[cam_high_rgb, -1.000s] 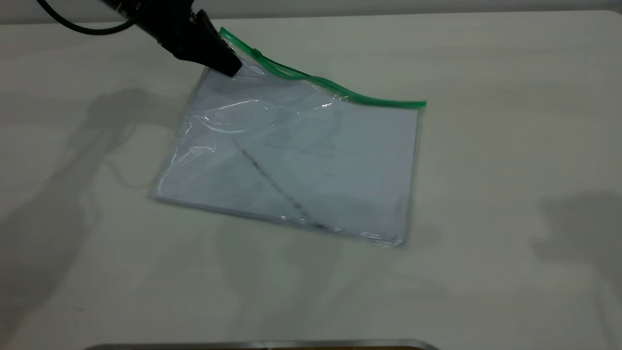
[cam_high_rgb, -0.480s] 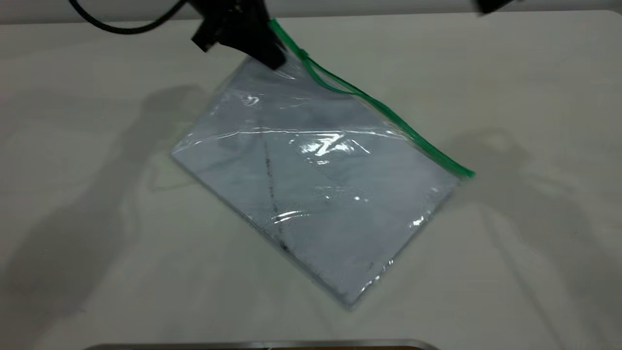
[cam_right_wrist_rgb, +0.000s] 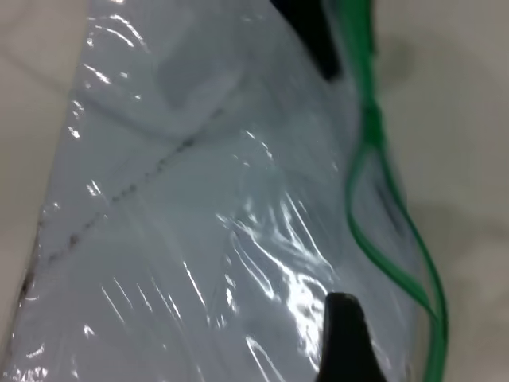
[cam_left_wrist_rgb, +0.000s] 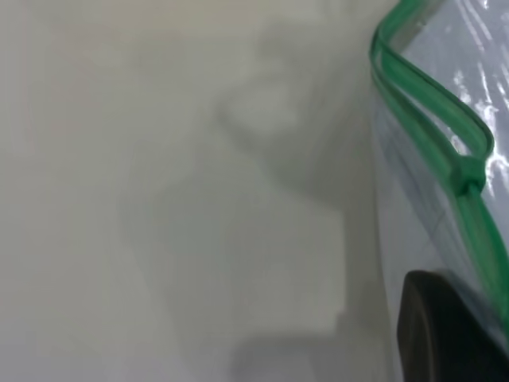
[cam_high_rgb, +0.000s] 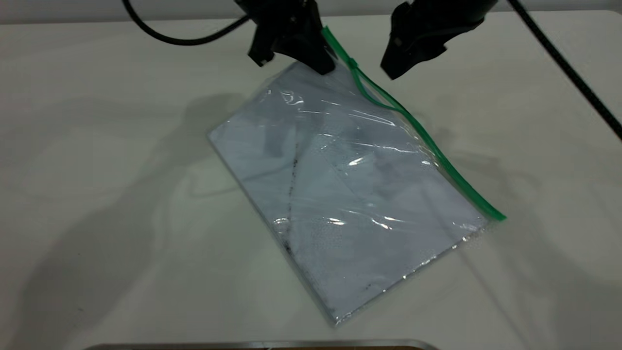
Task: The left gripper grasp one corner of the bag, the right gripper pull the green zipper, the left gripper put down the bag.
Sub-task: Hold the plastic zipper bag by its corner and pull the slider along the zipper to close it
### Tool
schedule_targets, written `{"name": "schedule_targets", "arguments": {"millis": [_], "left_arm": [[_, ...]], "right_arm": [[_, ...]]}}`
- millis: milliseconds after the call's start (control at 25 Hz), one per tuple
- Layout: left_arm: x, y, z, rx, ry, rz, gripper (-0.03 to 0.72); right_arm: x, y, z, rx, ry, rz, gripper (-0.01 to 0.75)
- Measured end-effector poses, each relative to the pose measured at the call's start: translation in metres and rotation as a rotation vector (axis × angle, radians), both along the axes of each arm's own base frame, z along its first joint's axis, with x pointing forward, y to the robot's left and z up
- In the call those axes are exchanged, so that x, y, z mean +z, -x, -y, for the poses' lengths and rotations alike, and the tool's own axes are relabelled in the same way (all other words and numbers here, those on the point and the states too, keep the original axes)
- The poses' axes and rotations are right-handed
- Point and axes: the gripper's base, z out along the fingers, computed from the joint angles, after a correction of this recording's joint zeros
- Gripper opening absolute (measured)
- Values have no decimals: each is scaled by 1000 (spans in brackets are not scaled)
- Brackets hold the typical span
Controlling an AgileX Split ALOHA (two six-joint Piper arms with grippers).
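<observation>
The bag [cam_high_rgb: 350,194] is a clear pouch with white paper inside and a dark diagonal line. It hangs tilted from its top corner, its lower end resting on the table [cam_high_rgb: 97,146]. My left gripper [cam_high_rgb: 321,64] is shut on that corner; one dark finger [cam_left_wrist_rgb: 445,334] presses on the plastic. The green zipper [cam_high_rgb: 437,155] runs down the bag's right edge, and its small slider [cam_high_rgb: 354,63] sits just below the held corner. Past the slider [cam_left_wrist_rgb: 471,177] the two green tracks [cam_right_wrist_rgb: 398,231] gape apart for a short stretch. My right gripper [cam_high_rgb: 391,73] hovers just right of the slider, apart from it.
Black cables [cam_high_rgb: 184,39] trail off both arms at the back; the right one [cam_high_rgb: 573,73] crosses the far right. A metal edge [cam_high_rgb: 262,345] lies along the table's front. Bare tabletop stretches left and right of the bag.
The left gripper carried the bag's corner to the right and the bag swung with it, its lower end now nearer the front and a little farther left. The right gripper came into view beside the slider.
</observation>
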Motion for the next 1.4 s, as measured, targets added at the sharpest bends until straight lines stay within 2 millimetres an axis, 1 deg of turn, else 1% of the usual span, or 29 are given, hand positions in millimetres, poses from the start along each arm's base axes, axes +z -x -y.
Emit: {"name": "schedule_targets", "arguments": {"millis": [200, 400, 600, 1000, 1400], "left_arm": [[1, 1, 11, 7, 88, 1, 53], [-5, 2, 16, -11, 166, 12, 53], [-6, 2, 17, -21, 177, 8, 53], [-4, 6, 17, -51, 189, -22, 53], [-4, 6, 17, -51, 190, -22, 53]], "right_arm": [[-2, 0, -6, 42, -15, 21, 539], [1, -1, -12, 62, -67, 49, 539], [4, -3, -15, 70, -104, 82, 539], [6, -10, -11, 23, -73, 154, 539], [-10, -11, -10, 14, -57, 125, 539]]}}
